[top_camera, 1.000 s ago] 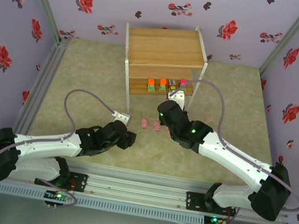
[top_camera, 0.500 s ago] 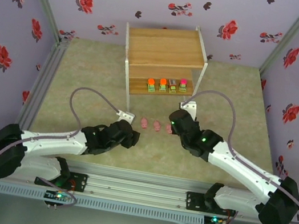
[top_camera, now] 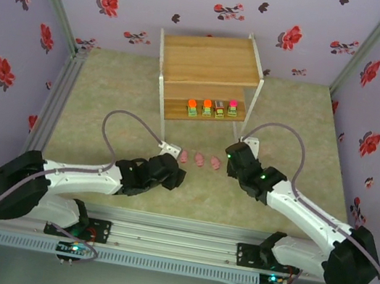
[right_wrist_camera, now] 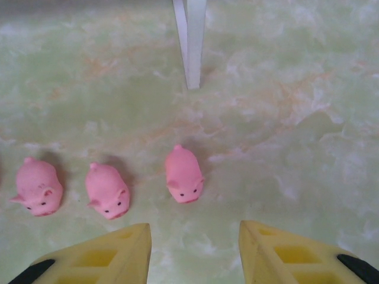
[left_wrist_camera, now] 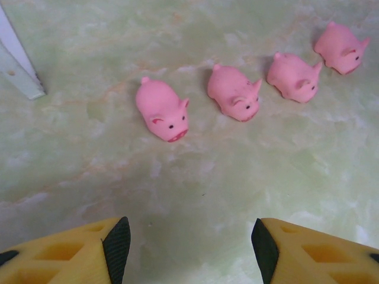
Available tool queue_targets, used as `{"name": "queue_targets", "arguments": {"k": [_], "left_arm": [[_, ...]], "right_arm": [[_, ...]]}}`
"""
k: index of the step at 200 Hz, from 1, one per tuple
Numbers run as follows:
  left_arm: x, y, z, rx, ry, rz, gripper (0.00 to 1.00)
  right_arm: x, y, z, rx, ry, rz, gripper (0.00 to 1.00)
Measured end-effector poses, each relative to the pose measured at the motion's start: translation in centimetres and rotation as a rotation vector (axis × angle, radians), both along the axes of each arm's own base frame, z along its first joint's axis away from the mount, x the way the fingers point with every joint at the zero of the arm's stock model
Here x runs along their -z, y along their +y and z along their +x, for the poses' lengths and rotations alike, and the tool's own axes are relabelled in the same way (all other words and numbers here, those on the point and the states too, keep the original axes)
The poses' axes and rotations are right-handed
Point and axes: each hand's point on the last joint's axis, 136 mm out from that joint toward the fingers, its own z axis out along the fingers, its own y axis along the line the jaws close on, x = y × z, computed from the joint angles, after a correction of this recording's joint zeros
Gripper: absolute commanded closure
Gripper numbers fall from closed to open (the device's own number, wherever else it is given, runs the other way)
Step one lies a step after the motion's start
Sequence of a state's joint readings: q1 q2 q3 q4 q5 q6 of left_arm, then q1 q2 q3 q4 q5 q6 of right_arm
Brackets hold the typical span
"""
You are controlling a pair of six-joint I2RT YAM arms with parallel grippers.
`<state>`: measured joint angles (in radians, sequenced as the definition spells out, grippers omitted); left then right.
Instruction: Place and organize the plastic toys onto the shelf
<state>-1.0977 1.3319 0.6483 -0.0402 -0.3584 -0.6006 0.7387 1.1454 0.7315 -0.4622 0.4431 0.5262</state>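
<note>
Left end effector [left_wrist_camera: 189, 242] hangs low over the counter [top_camera: 109, 98] with its jaws apart and nothing between them, and the right end effector [right_wrist_camera: 195, 248] is likewise open and empty. Four pink pigs [left_wrist_camera: 235, 93] stand in a loose row on the counter just in front of the shelf [top_camera: 208, 60]. The four blocks [top_camera: 207, 107] already sit side by side on its lower board.

The step in hand looks like picking a pig. The right arm seems better placed, since the end pig [right_wrist_camera: 184, 174] sits just ahead of its jaws, snout toward the camera. It would do well to come down straight and close across the flanks, not snout to tail. A gentle grip low on the body is wise, because a rounded toy may well squirt out. The left arm's natural target is the pig [left_wrist_camera: 161, 109] at the other end of the row, near the shelf leg [left_wrist_camera: 18, 71]. With both arms crowding one short row, one at a time seems safer. The top board is bare and would take the pigs in a line.

From above the pigs are small pink smudges, and the row's right end is tucked against the right arm, so a count there is unsure. The back of the lower board lies under the top one. Both wrist views cut off the fingers at the bottom edge.
</note>
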Motion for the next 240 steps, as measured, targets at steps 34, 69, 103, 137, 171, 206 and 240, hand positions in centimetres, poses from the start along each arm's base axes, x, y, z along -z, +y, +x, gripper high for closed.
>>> {"name": "queue_targets", "arguments": {"k": [34,69,103,137,171,206,240], "left_arm": [[-0.2,-1.5,-0.7,0.060,-0.007,-0.025,0.39],[-1.0,-2.9,-1.2,0.112,-0.022,-0.069,0.39],[-1.5,-3.8,-1.6,0.151,-0.032,-0.101,0.38],[-1.4,-4.1,-2.0,0.172,-0.032,-0.119,0.38],[-0.8,-3.9,-2.3,0.178,-0.030,-0.125,0.38],[-0.5,-3.9,-2.5,0.186,-0.025,-0.129,0.38],[-0.5,-4.2,-2.6,0.195,-0.023,-0.136,0.38]], "right_arm": [[2.0,-0.4,-0.3,0.008,0.060,-0.007,0.52],[3.1,-0.5,-0.4,0.011,0.092,-0.006,0.49],[4.2,-0.6,-0.4,0.016,0.122,-0.007,0.49],[4.9,-0.5,-0.1,0.020,0.140,-0.007,0.49],[5.9,-0.5,0.3,0.030,0.162,-0.002,0.49],[6.8,-0.3,0.7,0.033,0.183,0.006,0.49],[7.8,-0.5,1.1,0.045,0.201,0.010,0.49]]}}
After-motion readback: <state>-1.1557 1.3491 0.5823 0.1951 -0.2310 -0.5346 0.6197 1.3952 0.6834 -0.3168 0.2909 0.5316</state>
